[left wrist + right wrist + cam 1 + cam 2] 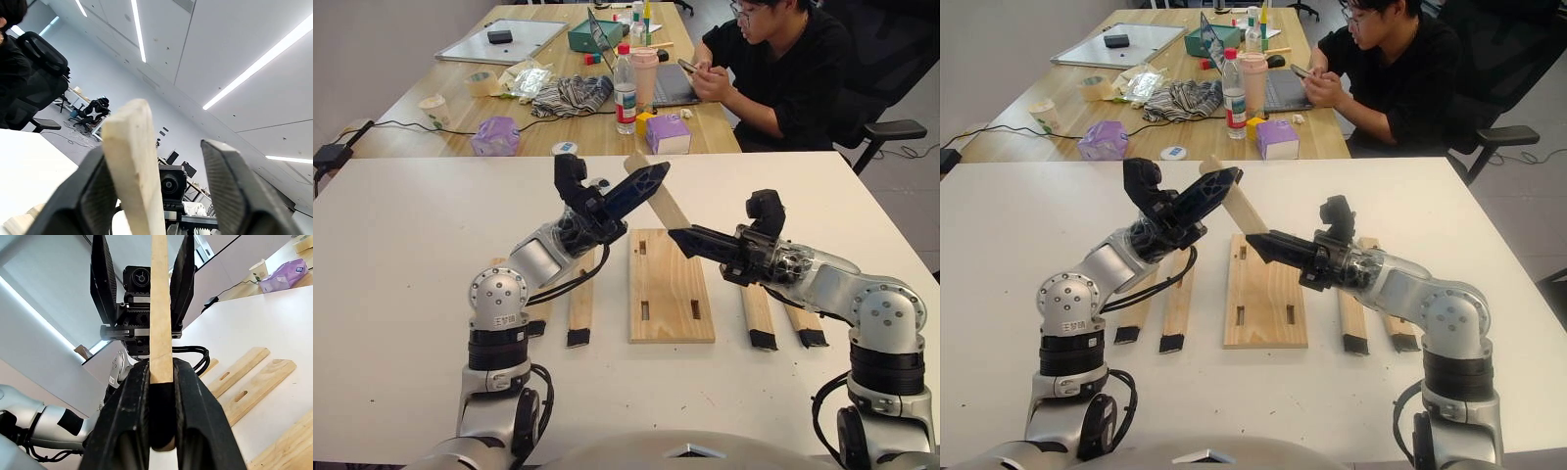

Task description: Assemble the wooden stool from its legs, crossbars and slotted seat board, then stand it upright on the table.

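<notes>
The stick's [664, 204] lower end is buried between the right gripper's [683, 236] clamped fingers. Its top stands between the left gripper's [651, 175] spread fingers, leaning on one. Below both grippers, on the white table [411, 245], lies the seat board [672, 299], with more legs [581, 305] on either side of it. Beyond the grippers, a wooden desk [533, 135] carries a bottle [625, 93]; I cannot tell what is in it.

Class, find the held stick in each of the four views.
Left eye: stick centre, over the board's far edge.
Right eye: stick just left of centre, same spot.
Left wrist: stick against one finger.
Right wrist: stick clamped in the right end effector.
Shared landmark: left end effector, open around the stick.
</notes>
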Available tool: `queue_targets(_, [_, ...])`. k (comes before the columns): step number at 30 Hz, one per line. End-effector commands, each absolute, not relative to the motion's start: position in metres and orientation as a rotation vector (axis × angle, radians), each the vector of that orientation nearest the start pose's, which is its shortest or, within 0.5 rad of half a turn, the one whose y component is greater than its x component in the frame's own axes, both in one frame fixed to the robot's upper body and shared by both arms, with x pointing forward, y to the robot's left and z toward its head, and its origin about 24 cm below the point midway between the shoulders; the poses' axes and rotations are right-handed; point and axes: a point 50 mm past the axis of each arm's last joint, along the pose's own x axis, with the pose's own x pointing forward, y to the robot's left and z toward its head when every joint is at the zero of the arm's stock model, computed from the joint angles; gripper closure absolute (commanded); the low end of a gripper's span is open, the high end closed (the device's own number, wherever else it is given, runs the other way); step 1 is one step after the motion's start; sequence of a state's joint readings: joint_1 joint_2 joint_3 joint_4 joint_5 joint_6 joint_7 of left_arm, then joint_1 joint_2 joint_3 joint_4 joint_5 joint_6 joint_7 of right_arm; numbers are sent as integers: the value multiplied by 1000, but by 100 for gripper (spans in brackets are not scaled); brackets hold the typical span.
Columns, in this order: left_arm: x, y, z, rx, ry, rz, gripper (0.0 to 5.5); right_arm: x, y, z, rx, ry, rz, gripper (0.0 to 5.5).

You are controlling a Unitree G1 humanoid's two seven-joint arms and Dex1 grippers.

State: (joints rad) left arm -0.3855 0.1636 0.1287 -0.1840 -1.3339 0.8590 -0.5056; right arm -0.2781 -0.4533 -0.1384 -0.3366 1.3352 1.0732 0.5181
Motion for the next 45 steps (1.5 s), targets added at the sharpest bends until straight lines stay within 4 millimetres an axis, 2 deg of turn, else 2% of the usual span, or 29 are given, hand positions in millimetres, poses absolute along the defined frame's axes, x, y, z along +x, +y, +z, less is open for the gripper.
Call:
queue_targets(1, [263,106,171,-940,26,-1258,354,234,-140,158,615,332,1229,509])
queue_targets(9, [265,111,163,-898,53,-1235,479,234,-139,162,634,311,1232,509])
queue_targets(16, [265,112,159,-840,58,-1227,496,235,-139,162,648,310,1220,509])
queue_targets(17, [266,112,158,-830,53,-1220,496,234,-139,161,651,314,1216,472])
queue_targets(21, [274,118,155,-761,34,-1125,507,234,-142,159,620,314,1188,412])
queue_targets(23, [280,128,149,-717,24,-1043,507,236,-153,154,575,317,1145,408])
queue_targets(28, [284,170,128,-614,47,-806,512,228,-205,153,495,279,1063,408])
queue_targets(31, [279,189,117,-555,75,-680,512,238,-228,145,483,245,914,408])
queue_targets(38, [260,208,99,-383,157,-467,512,245,-237,135,480,209,780,408])
queue_targets(45, [250,211,79,-308,240,-364,512,245,-236,130,468,229,764,408])
